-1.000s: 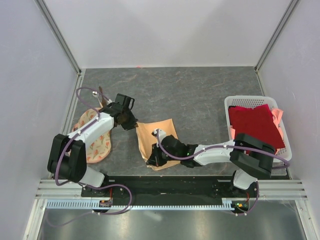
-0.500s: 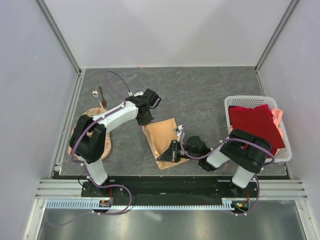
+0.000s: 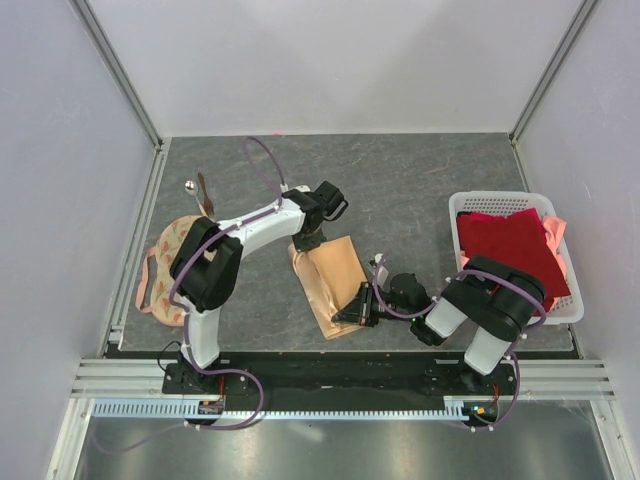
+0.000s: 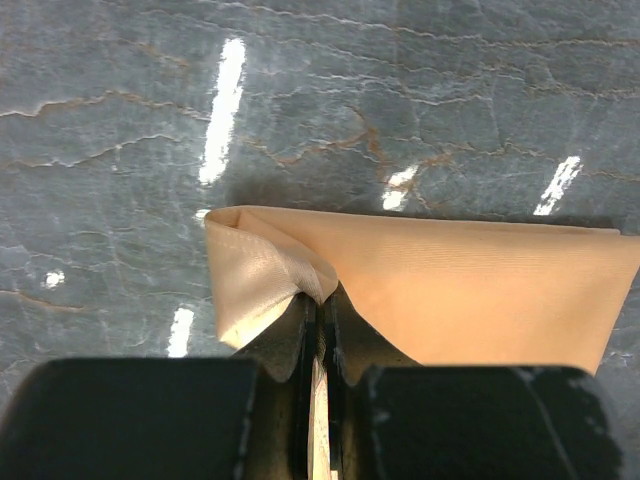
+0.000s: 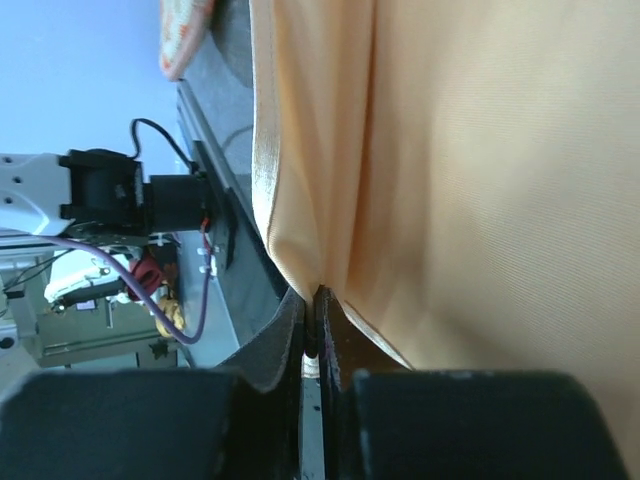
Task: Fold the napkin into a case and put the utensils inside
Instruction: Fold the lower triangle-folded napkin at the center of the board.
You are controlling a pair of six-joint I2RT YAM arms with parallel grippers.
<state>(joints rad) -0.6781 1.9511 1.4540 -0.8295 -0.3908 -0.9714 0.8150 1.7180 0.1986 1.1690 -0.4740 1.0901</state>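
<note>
My napkin [image 3: 335, 280] lies folded narrow in the middle of the table [image 3: 420, 190]. My left gripper [image 4: 320, 300] and right gripper [image 5: 313, 300] each pinch its edge. The spoon [image 3: 189, 186] and wooden utensil are not inside yet.

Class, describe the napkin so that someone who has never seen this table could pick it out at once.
On the grey table, look near the middle: the napkin lies there, folded oblong. It alone is plain peach-orange: the round cloth on the left is printed cream, and the dark red cloth sits in the white basket.
</note>
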